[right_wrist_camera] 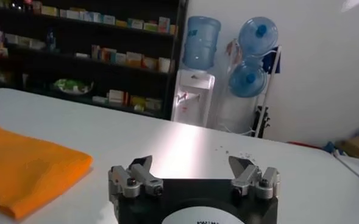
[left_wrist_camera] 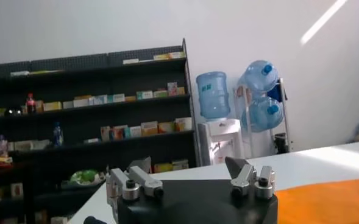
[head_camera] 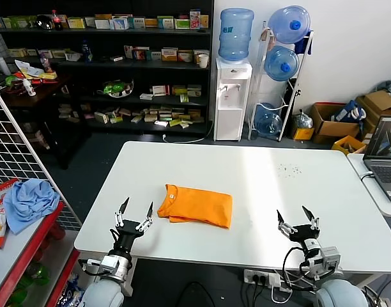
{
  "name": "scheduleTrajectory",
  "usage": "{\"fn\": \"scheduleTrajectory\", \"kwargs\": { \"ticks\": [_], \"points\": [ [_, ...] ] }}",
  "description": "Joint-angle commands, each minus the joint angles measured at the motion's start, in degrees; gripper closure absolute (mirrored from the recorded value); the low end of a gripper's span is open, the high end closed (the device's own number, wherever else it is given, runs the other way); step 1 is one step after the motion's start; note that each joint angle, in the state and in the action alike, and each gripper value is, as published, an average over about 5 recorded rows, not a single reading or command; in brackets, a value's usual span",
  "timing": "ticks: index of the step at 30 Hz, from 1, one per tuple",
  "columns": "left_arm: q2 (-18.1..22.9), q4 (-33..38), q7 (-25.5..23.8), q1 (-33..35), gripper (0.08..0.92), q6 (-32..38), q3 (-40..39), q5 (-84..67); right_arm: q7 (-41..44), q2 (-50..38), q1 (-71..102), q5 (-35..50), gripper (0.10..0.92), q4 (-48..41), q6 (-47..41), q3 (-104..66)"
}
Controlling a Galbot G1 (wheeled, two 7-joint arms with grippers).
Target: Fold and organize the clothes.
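The orange T-shirt lies folded into a compact rectangle near the middle of the white table, its round neck toward the left. My left gripper stands open just left of the shirt, a short gap away, with nothing between its fingers. My right gripper is open over the table's front right part, well clear of the shirt. In the left wrist view the shirt shows beside the open left gripper. The right wrist view has the shirt off to one side of the open right gripper.
A light blue cloth lies on a red rack at the left. A wire grid panel stands beside it. A laptop sits on a second table at the right. Shelves and a water dispenser stand behind.
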State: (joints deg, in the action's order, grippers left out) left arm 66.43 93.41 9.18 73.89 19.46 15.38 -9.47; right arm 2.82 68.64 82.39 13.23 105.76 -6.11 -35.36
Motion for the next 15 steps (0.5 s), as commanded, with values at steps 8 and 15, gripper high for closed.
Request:
{"fn": "scheduleTrajectory", "kwargs": {
  "ticks": [8,15],
  "points": [
    [-1.4,2.2,-4.2,4.3,0.177,0.4,5.0,3.8,4.8,4.2,0.1,-2.5,0.203,-0.2,8.9,-2.4],
    [-0.6,3.2,-3.9,4.4,0.177,-1.2,5.0,3.8,4.8,4.2,0.5,-2.4,0.203,0.3,8.8,-3.0]
  ]
}}
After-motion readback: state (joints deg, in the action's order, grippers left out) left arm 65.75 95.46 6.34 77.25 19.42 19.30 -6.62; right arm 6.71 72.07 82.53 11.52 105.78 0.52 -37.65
